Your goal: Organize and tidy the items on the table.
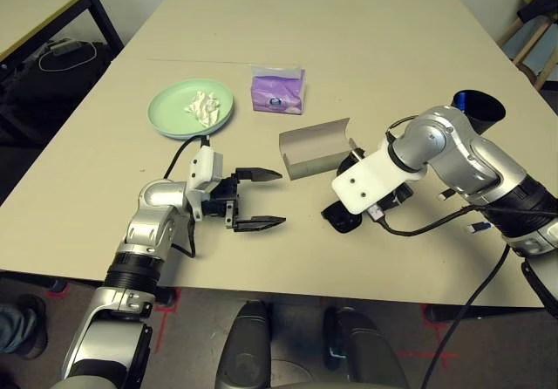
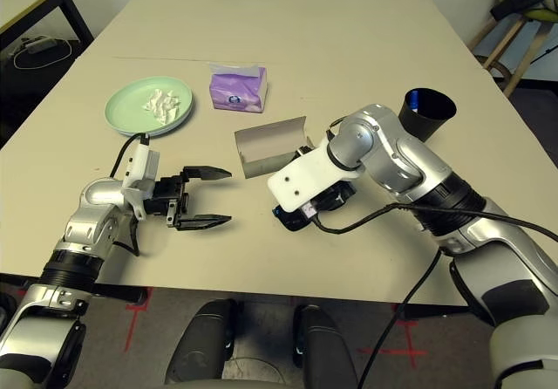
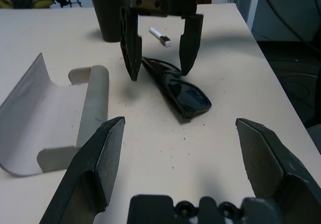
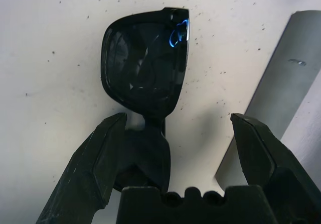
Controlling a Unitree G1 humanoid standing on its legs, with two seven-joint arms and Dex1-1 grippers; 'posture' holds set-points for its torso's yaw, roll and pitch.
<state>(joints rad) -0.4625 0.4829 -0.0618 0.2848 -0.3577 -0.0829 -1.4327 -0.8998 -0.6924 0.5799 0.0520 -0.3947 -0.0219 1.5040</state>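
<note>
Black sunglasses (image 4: 145, 63) lie folded on the table (image 1: 366, 40), next to the open grey-beige glasses case (image 1: 316, 149). My right gripper (image 4: 178, 121) hangs open just over them, one finger on each side, not touching. My left gripper (image 1: 261, 199) is open and empty low over the table, left of the sunglasses and pointing at them. A green plate (image 1: 174, 114) at the left holds crumpled white tissue (image 1: 203, 105). The purple tissue pack (image 1: 277, 91) sits beside it. A black cup (image 1: 478, 108) stands behind my right arm. A small white pen (image 3: 160, 35) lies near the cup.
A black-legged side desk (image 1: 44, 5) stands at the far left with a dark bag (image 1: 61, 62) under it. A wooden chair (image 1: 532, 36) is at the far right. Another small white pen (image 1: 478, 226) lies under my right forearm near the table's front edge.
</note>
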